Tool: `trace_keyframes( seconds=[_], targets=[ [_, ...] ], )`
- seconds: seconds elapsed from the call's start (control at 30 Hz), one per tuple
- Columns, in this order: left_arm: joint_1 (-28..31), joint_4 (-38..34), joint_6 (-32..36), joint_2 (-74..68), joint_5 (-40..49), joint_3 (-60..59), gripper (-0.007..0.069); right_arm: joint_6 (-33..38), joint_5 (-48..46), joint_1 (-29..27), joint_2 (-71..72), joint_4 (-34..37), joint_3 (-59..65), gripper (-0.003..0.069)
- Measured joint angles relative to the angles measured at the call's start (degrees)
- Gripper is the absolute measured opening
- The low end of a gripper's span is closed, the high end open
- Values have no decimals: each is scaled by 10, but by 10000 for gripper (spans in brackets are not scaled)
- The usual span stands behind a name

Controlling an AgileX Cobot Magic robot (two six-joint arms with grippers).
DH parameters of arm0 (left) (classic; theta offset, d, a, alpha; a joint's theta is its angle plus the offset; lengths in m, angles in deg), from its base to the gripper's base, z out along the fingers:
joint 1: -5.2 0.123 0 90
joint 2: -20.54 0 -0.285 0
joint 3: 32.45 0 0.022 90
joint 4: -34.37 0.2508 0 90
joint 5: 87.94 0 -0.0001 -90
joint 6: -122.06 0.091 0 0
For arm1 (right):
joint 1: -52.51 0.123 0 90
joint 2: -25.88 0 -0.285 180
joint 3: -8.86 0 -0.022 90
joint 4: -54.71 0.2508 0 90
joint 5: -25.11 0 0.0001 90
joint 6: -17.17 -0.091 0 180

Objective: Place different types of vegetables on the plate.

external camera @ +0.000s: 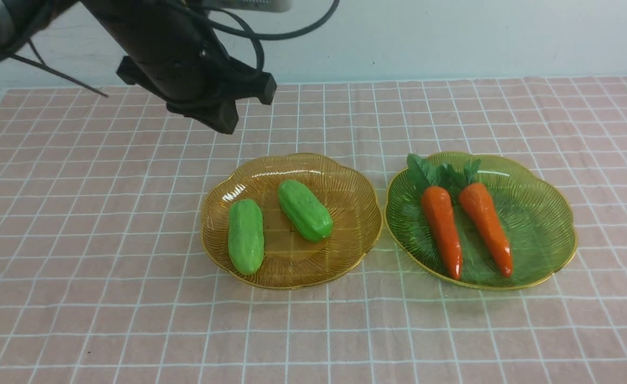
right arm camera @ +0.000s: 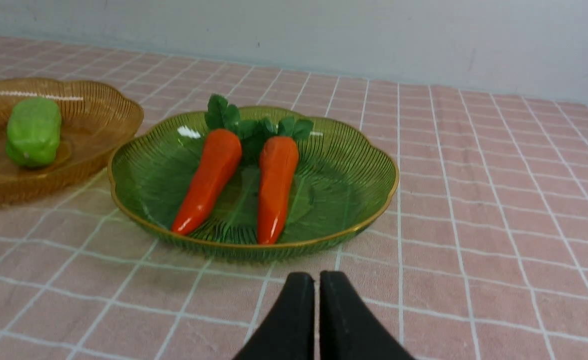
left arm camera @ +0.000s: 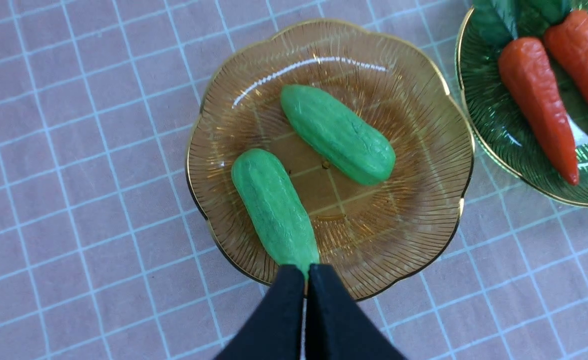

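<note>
Two light-green bumpy gourds [external camera: 246,236] [external camera: 305,209] lie on the amber plate [external camera: 345,213]. Two orange carrots [external camera: 442,224] [external camera: 486,224] with green tops lie on the green plate [external camera: 537,213]. My left gripper [external camera: 225,121] hangs high above the cloth behind the amber plate. In the left wrist view it [left arm camera: 306,272] is shut and empty, over the plate's rim [left arm camera: 414,165] by the end of one gourd [left arm camera: 273,210]. My right gripper [right arm camera: 317,280] is shut and empty, low in front of the green plate [right arm camera: 344,185]; it is out of the front view.
A pink checked cloth [external camera: 105,320] covers the table up to a pale wall [external camera: 452,37]. The two plates stand side by side, nearly touching. The left arm's cables [external camera: 254,32] hang above the far left.
</note>
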Motion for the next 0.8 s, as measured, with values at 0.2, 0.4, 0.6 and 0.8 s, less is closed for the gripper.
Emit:
trace_keyframes(
  seconds=[0.2, 0.4, 0.6, 0.8],
  targets=[
    [0, 1, 2, 54, 1, 0, -4, 0, -9, 0, 0, 0, 0, 13],
    [0, 1, 2, 120, 3, -11, -4, 0, -9, -22, 0, 0, 0, 13],
    [0, 3, 2, 215, 4, -81, -4, 0, -9, -59, 0, 0, 0, 13],
    [0, 28, 2, 324, 8, -193, -4, 5, -9, -87, 0, 0, 0, 13]
  ],
)
